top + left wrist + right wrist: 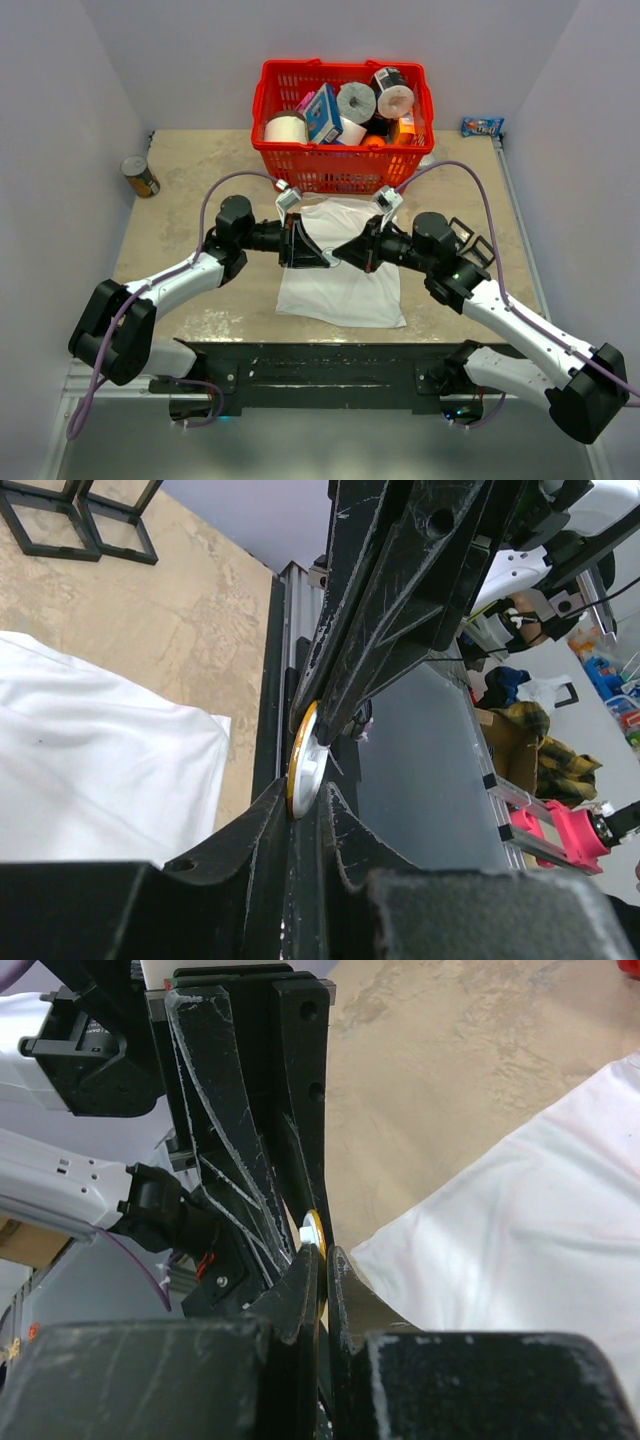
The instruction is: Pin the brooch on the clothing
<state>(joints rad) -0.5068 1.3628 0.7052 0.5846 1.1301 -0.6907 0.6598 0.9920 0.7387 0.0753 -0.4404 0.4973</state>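
Note:
The brooch (303, 758) is a small disc with an orange-gold rim and a pale face. It is held edge-on in the air between both grippers, above the white T-shirt (340, 290). My left gripper (305, 792) is shut on its lower edge. My right gripper (322, 1256) is shut on the brooch (314, 1228) from the opposite side. In the top view the two grippers meet tip to tip, left (322, 256) and right (350, 252), over the shirt's middle, and the brooch is visible between them. The shirt lies flat on the table (90, 760) (520, 1230).
A red basket (262, 112) full of paper rolls and boxes stands just behind the shirt. A tin can (140, 177) stands at the far left. A blue snack packet (481, 126) lies at the back right. The beige table (190, 180) is walled on three sides.

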